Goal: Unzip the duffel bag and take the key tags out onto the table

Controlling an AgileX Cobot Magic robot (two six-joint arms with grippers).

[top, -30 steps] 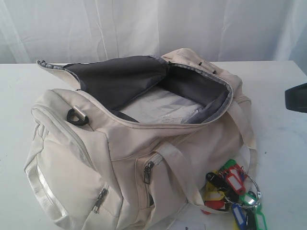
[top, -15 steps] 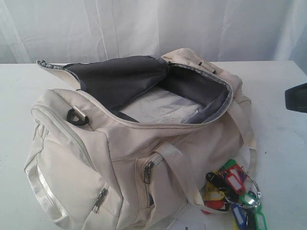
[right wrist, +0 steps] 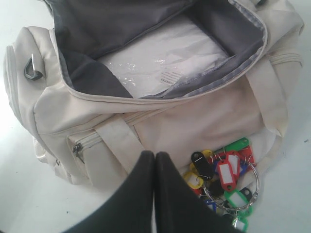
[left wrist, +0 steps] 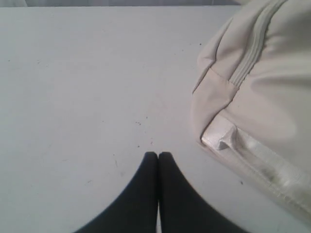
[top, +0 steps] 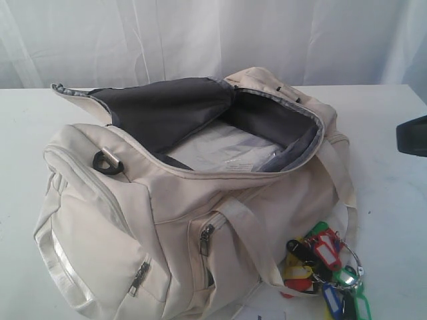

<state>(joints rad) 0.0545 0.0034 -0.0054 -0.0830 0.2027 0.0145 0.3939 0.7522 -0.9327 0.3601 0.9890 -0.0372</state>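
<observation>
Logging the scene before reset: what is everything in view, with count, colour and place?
Cream-beige fabric duffel bag: one, cream with grey lining, mid-table, top open.
Flat plastic-wrapped packet: one, white, inside the bag.
Plastic key tags on metal rings: one bunch, red, green, yellow, blue, black, on the table beside the bag.
Wide white table: one, white, under everything.
White curtain: one, behind the table.
Left gripper: one, black, shut, over table beside the bag.
Right gripper: one, black, shut, above the key tags.
</observation>
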